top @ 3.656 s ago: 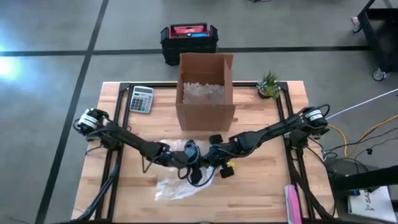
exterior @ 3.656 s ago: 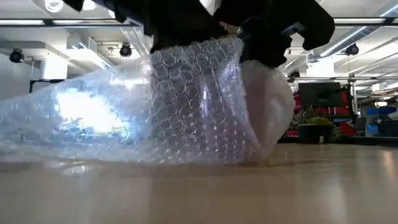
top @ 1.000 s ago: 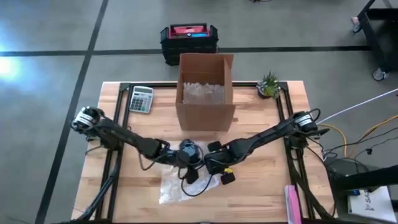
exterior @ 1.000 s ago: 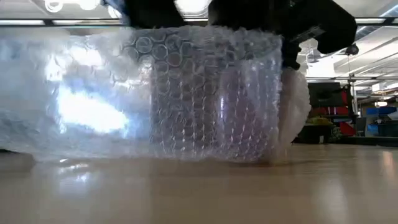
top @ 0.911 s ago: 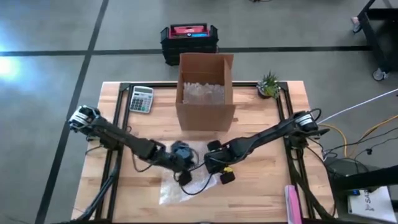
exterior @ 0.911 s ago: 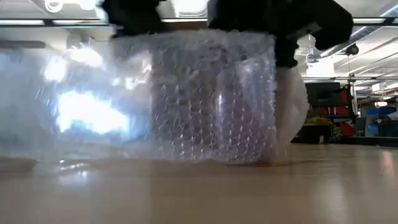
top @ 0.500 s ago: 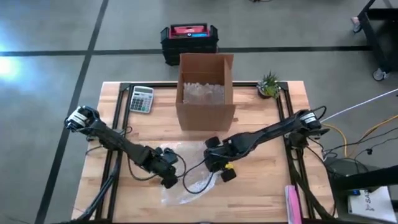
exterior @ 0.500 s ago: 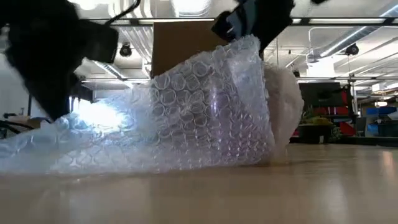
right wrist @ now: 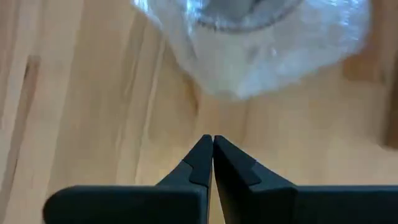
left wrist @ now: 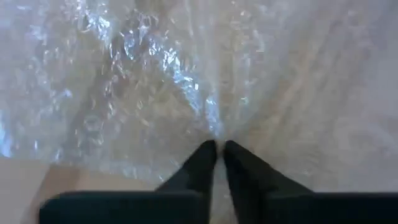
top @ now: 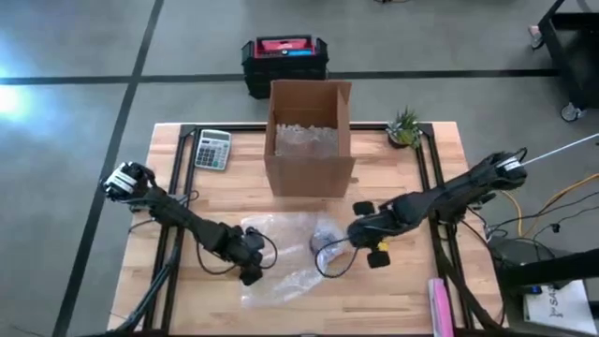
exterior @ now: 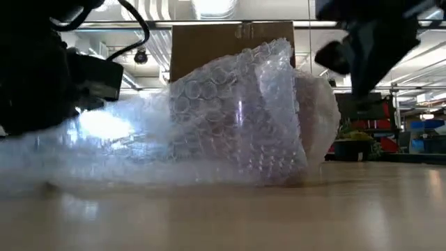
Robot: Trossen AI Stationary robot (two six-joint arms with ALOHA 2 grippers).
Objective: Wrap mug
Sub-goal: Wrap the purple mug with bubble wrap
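Bubble wrap [top: 285, 253], clear and limp, lies in a crumpled sheet on the wooden tabletop [top: 402, 290] just in front of the cardboard box [top: 310, 137], with the mug [top: 326, 242] half swaddled at its right end. The mug is likely rigid, breakable and fairly light; the film is slick, springy and likely to unroll, so the best hold is a free edge of sheet, pinched flat, not the mug itself. The left gripper [left wrist: 217, 149] sits low at the wrap's left edge, fingers nearly together with film pinched between their tips. The right gripper [right wrist: 209, 146] hovers over bare wood just right of the mug, closed on nothing, its arm stretched in low from the tabletop's right side.
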